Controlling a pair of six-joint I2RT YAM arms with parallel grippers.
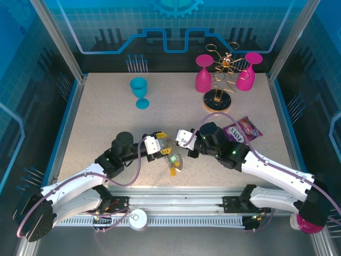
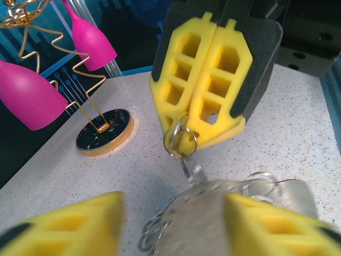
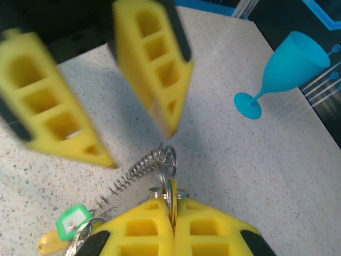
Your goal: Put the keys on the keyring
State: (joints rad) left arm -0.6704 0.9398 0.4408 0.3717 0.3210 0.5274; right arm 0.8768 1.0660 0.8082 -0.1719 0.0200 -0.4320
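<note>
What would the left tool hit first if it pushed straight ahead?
Most likely the small metal ring hanging just ahead, and right behind it the right tool that pinches it, though depth is hard to judge.

Top view: bright, even light from overhead on the speckled table (image 1: 106,128). There is only a faint soft shadow at the foot of the blue goblet (image 1: 139,89), focus is sharp throughout, and the frame posts (image 1: 58,40) splay outward toward the edges. Left wrist view: the fingers of the left gripper (image 2: 173,213) are badly out of focus, while the right gripper (image 2: 186,136) and the small metal ring (image 2: 169,150) pinched in it are crisp, the ring glinting. Right wrist view: the left gripper is smeared, the blue goblet is sharp, and a diffuse grey shadow lies on the table beneath the smeared fingers.
</note>
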